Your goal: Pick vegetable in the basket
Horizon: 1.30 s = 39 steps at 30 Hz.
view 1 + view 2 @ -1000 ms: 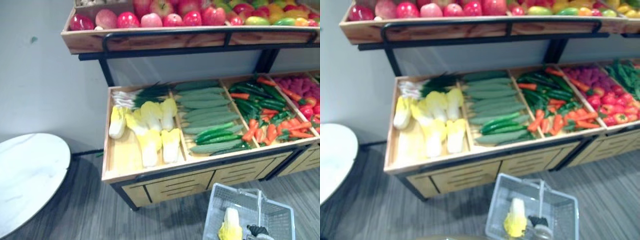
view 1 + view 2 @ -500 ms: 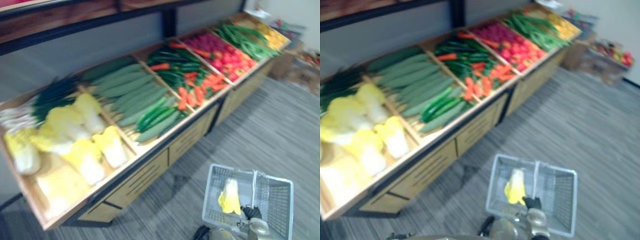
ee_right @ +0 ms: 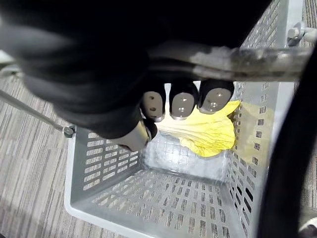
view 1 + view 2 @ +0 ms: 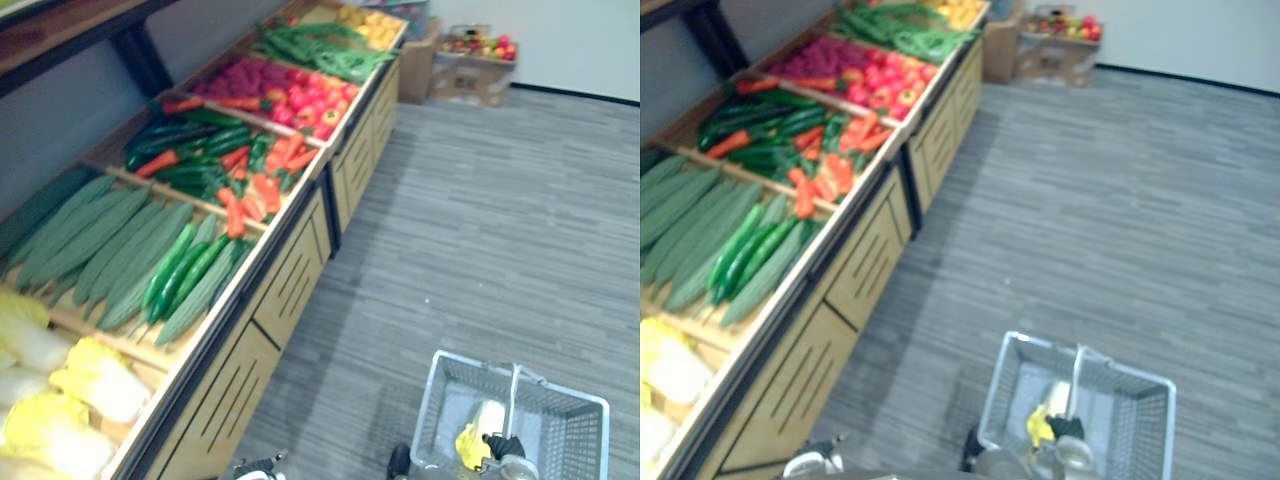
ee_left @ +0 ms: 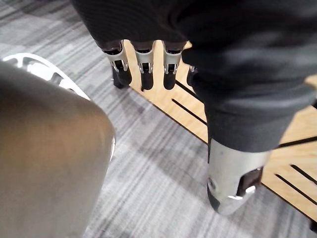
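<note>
A yellow napa cabbage lies on the bottom of the grey plastic basket, against one of its slotted walls and directly below the right hand, whose fingers are curled round the basket's metal handle. The left hand hangs with its fingers straight and holding nothing, close to the slotted front panel of the wooden produce stand. The basket is near the stand's front edge but apart from it, with open grey striped floor on its far side. The stand's bins hold more napa cabbages, cucumbers and carrots. A cardboard box of fruit sits by the white wall.
</note>
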Motion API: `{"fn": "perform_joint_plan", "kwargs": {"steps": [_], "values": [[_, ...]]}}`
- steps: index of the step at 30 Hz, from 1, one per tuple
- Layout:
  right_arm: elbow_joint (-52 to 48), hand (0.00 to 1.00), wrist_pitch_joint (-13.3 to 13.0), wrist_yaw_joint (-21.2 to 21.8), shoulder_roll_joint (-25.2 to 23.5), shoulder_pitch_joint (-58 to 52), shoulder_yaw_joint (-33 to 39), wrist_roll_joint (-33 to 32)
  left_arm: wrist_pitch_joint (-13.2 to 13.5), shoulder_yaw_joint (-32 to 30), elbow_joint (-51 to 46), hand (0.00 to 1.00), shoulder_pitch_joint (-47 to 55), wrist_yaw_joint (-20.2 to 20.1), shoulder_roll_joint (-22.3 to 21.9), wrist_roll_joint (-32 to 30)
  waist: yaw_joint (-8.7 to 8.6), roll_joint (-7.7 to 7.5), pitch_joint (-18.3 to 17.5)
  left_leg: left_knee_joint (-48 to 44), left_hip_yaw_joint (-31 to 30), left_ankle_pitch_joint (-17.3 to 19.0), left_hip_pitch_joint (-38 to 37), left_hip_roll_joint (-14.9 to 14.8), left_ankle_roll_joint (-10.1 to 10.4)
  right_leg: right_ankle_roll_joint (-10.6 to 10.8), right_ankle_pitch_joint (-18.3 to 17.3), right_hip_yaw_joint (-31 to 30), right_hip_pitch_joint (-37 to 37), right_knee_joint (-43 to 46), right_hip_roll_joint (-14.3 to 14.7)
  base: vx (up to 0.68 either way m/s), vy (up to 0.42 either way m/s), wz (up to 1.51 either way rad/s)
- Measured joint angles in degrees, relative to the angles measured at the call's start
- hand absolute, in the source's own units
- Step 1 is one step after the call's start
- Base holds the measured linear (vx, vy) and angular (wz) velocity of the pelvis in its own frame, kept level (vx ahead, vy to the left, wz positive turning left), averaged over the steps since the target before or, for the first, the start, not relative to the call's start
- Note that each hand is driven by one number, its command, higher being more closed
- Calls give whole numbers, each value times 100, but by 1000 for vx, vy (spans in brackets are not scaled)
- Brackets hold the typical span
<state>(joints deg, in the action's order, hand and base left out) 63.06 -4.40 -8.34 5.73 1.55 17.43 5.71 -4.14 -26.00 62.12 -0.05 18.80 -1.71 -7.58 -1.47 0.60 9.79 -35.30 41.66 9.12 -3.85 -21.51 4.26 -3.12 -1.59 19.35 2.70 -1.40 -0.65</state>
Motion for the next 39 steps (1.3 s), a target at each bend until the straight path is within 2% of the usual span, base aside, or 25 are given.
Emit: {"fn": "perform_joint_plan", "kwargs": {"steps": [2, 3, 6, 8, 9, 10, 11, 13, 15, 19, 21, 23, 24, 26, 27, 28, 29, 30, 32, 33, 35, 36, 37, 38, 39], "values": [[88, 100, -11, 7, 16, 58, -6, 0, 38, -13, -106, 0, 36, 7, -57, 3, 41, 0, 2, 586, -1470, 237, 258, 673, 39, 73, -6, -399, 43, 7, -91, 20, 70, -104], [88, 100, -18, 9, 14, 62, -41, 0, 55, -14, -115, 0, 37, 6, -66, 3, 48, -1, 4, 1011, -2068, 259, 293, 910, 57, 139, 7, -652, 46, -45, -94, 21, 95, -107], [88, 100, -85, 14, 15, 41, -55, -4, 114, -15, -119, 0, 51, 5, -70, -4, 48, 14, 14, 1904, -3197, 242, 390, 1214, 80, 208, 42, -1106, 5, -70, -94, 3, 148, -89], [82, 100, -131, 10, 19, -4, -54, -5, 115, -24, -124, 0, 57, 7, -65, -18, 52, 69, 5, 2299, -3624, 226, 470, 1228, 71, 338, 85, -1332, -69, -79, -73, 0, 254, -74], [75, 100, -148, 4, 106, -38, -46, -6, 110, -24, -114, 0, 84, 9, -82, -46, 44, 233, -41, 2553, -3801, 226, 486, 1139, 74, 440, 146, -1435, -102, -144, 45, 27, 233, -55], [81, 100, -157, 4, 137, -55, -44, -5, 108, -44, -115, 0, 117, 4, -90, -37, 45, 337, -71, 2604, -3837, 208, 493, 1037, 264, 486, 178, -1496, -96, -197, 120, 61, 284, -60], [96, 100, -142, 0, 75, -63, -43, -5, 106, -84, -123, 0, 148, 13, -56, -62, 83, 336, -85, 2554, -3675, 299, 497, 1105, 242, 561, 230, -1548, 10, -315, 36, 100, 289, -57], [90, 100, -199, 0, -39, -166, -15, -9, 103, -87, -131, 0, 221, 25, 107, -233, 143, 100, -136, 2761, -3413, 355, 301, 1434, 140, 782, 379, -1604, 43, -455, -347, 126, 302, -47], [89, 100, -208, -41, -16, -174, 25, -11, 90, -53, -92, 0, 281, 37, 147, -267, 138, 45, -191, 2956, -3296, 317, 160, 1610, 75, 841, 379, -1646, 52, -455, -490, 121, 206, -18], [88, 100, -206, -90, 13, -156, 30, -5, 24, 156, 45, 0, 451, 40, 188, -272, 165, 87, -232, 3238, -3070, 320, -153, 1919, -127, 1066, 291, -1772, 40, -386, -764, 196, 196, -23], [85, 100, -213, -87, -35, -107, 60, -5, 15, 222, 117, 0, 484, 38, 222, -272, 176, 87, -229, 3235, -2953, 330, -252, 1932, -143, 1124, 162, -1795, -166, 109, -780, 190, 122, -29], [66, 100, -230, -90, -45, -75, 148, -6, 16, 355, 132, 0, 483, 33, 257, -272, 186, 79, -219, 3221, -2902, 329, -373, 1931, -144, 1051, -102, -1797, -446, 865, -783, 141, 53, -28], [49, 100, -245, -95, -58, -4, 246, -8, 19, 424, 141, 0, 480, 16, 285, -273, 191, 67, -174, 3211, -2798, 329, -541, 1932, -145, 981, -296, -1783, -728, 1687, -801, 186, 60, -31], [-39, 100, -306, -117, -109, 75, 357, -20, 19, 495, 157, 0, 482, 3, 340, -275, 175, 1, -70, 3226, -2781, 346, -862, 1991, -175, 936, -369, -1549, -1193, 3200, -981, 123, 37, -9], [-83, 100, -339, -124, -113, 76, 388, -32, 19, 501, 156, 0, 480, 4, 346, -275, 146, -5, -63, 3233, -2804, 395, -951, 1989, -258, 937, -379, -1431, -1321, 3518, -1075, 151, 8, 15], [-158, 100, -357, -127, -127, 78, 405, -79, 13, 533, 154, 0, 474, 4, 370, -276, 106, 4, -50, 3332, -2828, 543, -1093, 1989, -444, 764, -650, -1152, -1556, 4049, -1234, 196, -7, 16], [-153, 100, -357, -111, -135, 129, 315, -82, 8, 532, 158, 0, 464, 4, 416, -277, 119, -69, -27, 3421, -2825, 617, -1168, 1985, -426, 741, -878, -912, -1728, 4128, -1290, 230, -38, 12], [-156, 100, -361, -111, -144, 164, 284, -81, 8, 524, 157, 0, 448, 4, 428, -281, 126, -98, -9, 3428, -2819, 621, -1166, 1958, -419, 696, -909, -817, -1820, 4044, -1281, 174, -59, 7], [-174, 100, -361, -126, -133, 297, 301, -109, -12, 519, 174, 0, 369, -1, 374, -289, 114, 37, 100, 3427, -2812, 639, -1163, 1725, -380, 701, -901, -603, -2022, 3524, -1089, 205, -114, 8], [-212, 100, -364, -148, -118, 351, 313, -130, -11, 514, 170, 0, 361, -4, 320, -295, 88, 136, 159, 3426, -2810, 644, -1173, 1548, -347, 790, -798, -585, -2139, 3019, -985, 245, -142, 19], [-246, 100, -364, -167, -121, 409, 364, -134, -12, 406, 171, 0, 377, -15, 274, -412, 35, 172, 227, 3426, -2807, 688, -1302, 1346, -204, 923, -358, -616, -2169, 2082, -967, 342, -221, 18], [-236, 100, -360, -166, -170, 403, 350, -134, -14, 271, 170, 0, 404, -20, 303, -441, 38, 48, 228, 3423, -2804, 729, -1450, 1330, -121, 944, -19, -688, -2132, 1518, -1009, 478, -346, 7], [-233, 100, -358, -166, -186, 405, 351, -133, -13, 169, 173, 0, 411, -35, 299, -452, 42, 3, 228, 3419, -2821, 780, -1605, 1224, -33, 924, 663, -668, -2103, 1598, -1003, 396, -310, -2], [-227, 100, -355, -166, -138, 445, 354, -133, -14, 102, 186, 0, 416, -50, 239, -455, 46, 169, 236, 3400, -2815, 742, -1641, 1098, 16, 830, 471, -605, -2130, 1783, -879, 397, -310, -6], [-225, 100, -356, -170, -117, 482, 374, -131, 1, 62, 177, 0, 402, -66, 186, -488, 32, 242, 217, 3304, -2827, 551, -1612, 963, 319, 701, 250, -554, -2205, 2023, -805, 409, -334, -11]]}}
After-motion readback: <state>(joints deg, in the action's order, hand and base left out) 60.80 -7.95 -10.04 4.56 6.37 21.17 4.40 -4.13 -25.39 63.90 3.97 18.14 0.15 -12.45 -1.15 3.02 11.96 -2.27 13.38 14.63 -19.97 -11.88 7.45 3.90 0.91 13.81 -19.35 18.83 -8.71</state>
